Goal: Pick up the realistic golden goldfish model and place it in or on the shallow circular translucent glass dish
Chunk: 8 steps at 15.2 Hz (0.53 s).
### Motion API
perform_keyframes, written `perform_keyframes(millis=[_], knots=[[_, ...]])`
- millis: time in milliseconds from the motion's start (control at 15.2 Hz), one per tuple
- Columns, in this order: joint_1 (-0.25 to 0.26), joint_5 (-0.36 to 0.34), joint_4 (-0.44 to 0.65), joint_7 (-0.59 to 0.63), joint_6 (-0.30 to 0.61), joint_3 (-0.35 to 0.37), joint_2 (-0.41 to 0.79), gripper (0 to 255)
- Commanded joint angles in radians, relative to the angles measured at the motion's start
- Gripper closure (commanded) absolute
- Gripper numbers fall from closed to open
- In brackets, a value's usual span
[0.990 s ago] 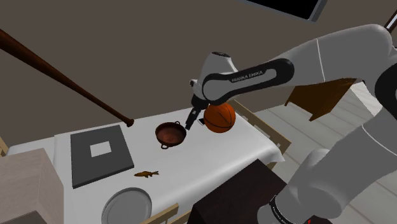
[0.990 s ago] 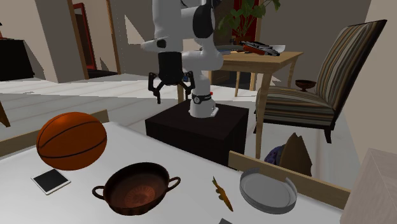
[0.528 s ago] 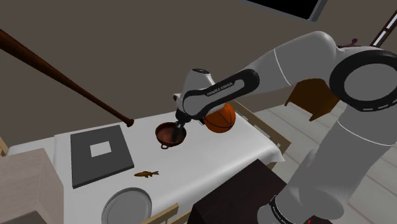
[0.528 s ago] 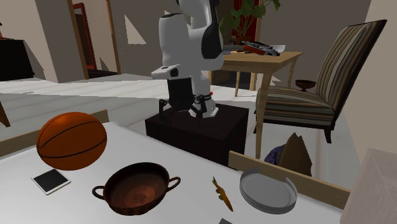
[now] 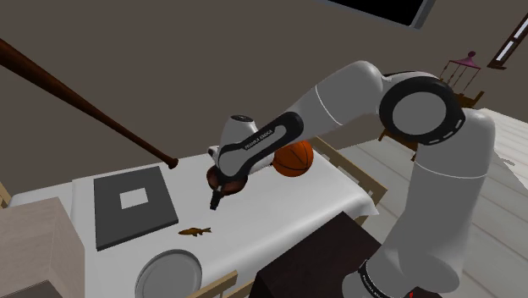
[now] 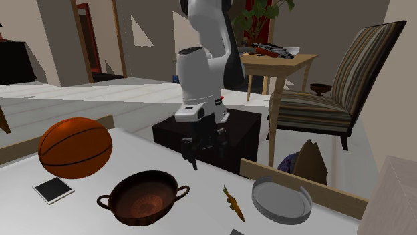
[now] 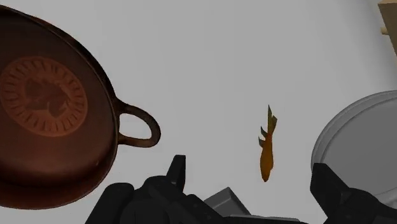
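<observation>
My pincer (image 7: 251,174) is wide open and holds nothing. Its two fingers (image 7: 175,169) stand far apart, and in the shoulder view the pincer (image 5: 215,201) hangs over the white table (image 5: 279,207), tips down.

The goldfish (image 7: 268,149) lies flat on the table under me, and I am not touching it. It is long and thin. Its long side runs straight away from my pincer, with the fat head end near me and the split tail far from me. In the second exterior view the goldfish (image 6: 233,202) lies between the brown bowl (image 6: 142,195) and the glass dish (image 6: 281,200), close to the dish.

The brown bowl (image 7: 51,108) has two loop handles and a round pattern on its bottom, and that bottom is bare. The glass dish (image 7: 359,137) is grey and shallow, and its bottom is bare too.

Beyond the bowl sits a basketball (image 5: 294,158), also on the table.

Half a second ago my pincer was higher up, over the bowl. It has since come down and moved over toward the goldfish. The goldfish, bowl, dish and ball are where they were.
</observation>
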Motion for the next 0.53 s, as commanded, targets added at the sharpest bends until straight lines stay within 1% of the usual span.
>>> perform_keyframes(millis=[0,462], knots=[[0.008,0.001,0.039,-0.022,0.019,0.014,0.068,0],[0.05,-0.021,0.202,-0.078,0.056,0.054,0.301,0]])
